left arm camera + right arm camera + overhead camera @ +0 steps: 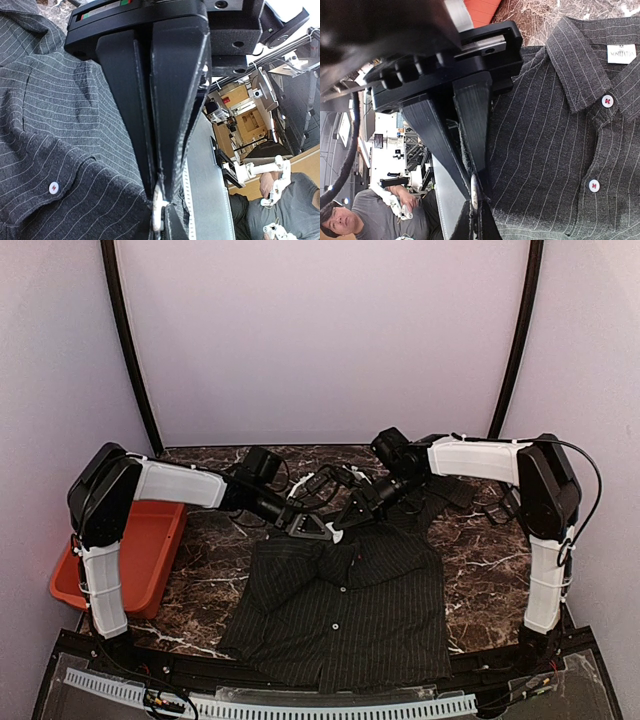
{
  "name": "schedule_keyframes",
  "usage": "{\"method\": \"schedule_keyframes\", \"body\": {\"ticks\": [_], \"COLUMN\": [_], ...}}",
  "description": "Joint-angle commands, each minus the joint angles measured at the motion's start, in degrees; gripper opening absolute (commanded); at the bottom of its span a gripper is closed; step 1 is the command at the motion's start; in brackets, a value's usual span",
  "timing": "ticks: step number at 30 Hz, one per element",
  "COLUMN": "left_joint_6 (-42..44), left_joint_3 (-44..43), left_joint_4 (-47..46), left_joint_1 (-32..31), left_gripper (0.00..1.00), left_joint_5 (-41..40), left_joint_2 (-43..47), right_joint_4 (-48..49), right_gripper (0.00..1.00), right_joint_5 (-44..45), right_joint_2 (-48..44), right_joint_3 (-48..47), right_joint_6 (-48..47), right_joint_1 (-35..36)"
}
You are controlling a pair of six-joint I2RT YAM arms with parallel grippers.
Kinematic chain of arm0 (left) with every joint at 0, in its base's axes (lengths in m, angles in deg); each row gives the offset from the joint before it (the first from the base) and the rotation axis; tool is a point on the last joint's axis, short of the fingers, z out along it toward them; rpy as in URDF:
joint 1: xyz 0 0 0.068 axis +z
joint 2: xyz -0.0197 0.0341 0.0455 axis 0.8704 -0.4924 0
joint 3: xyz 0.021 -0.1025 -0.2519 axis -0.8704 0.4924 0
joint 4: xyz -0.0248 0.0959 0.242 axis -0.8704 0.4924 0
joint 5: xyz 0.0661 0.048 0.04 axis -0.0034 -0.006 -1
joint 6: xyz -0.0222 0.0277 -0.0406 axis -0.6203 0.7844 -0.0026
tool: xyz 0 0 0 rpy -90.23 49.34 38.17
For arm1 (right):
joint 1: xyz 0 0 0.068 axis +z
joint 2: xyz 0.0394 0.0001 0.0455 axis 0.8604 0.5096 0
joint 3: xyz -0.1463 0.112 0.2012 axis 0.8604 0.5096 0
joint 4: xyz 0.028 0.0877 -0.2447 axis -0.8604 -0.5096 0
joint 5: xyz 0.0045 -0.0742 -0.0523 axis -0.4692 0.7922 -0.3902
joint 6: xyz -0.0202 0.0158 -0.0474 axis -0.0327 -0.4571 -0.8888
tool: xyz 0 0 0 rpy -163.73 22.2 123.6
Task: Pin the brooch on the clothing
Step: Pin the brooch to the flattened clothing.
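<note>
Shirt [345,605] lies collar far, hem near; left gripper [159,200] and right gripper [474,192] each pinched closed.

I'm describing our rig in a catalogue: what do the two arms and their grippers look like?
The left arm and right arm have white shells on their long links with black joints between. A thin black cable loops past the right shoulder. The left gripper and right gripper have matte black, wedge-shaped fingers tapering to narrow tips.

Shirt [345,610] on marble table [482,550], upper part bunched and raised; left tool [320,530], right tool [346,523] close together over collar.
</note>
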Motion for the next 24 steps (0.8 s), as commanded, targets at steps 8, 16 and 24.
{"method": "schedule_keyframes", "body": {"ticks": [8,16,24], "left_joint_6": [9.4,15.3,14.9], "left_joint_3": [-4.5,-9.9,-10.2], "left_joint_4": [15.1,25.8,26.9], "left_joint_1": [-0.3,-0.3,-0.3], "left_gripper": [0.01,0.01,0.02], "left_joint_5": [-5.4,-5.9,-4.7], "left_joint_2": [0.7,-0.8,-0.7], "right_joint_4": [-3.2,-3.4,-3.3], "right_gripper": [0.00,0.00,0.00], "right_joint_5": [-1.8,-1.0,-0.9], "right_joint_2": [-0.8,-1.6,-2.1], "right_joint_3": [-1.2,-0.7,-1.2], "right_joint_6": [0.0,-0.4,-0.6], "right_joint_1": [1.5,1.5,1.2]}}
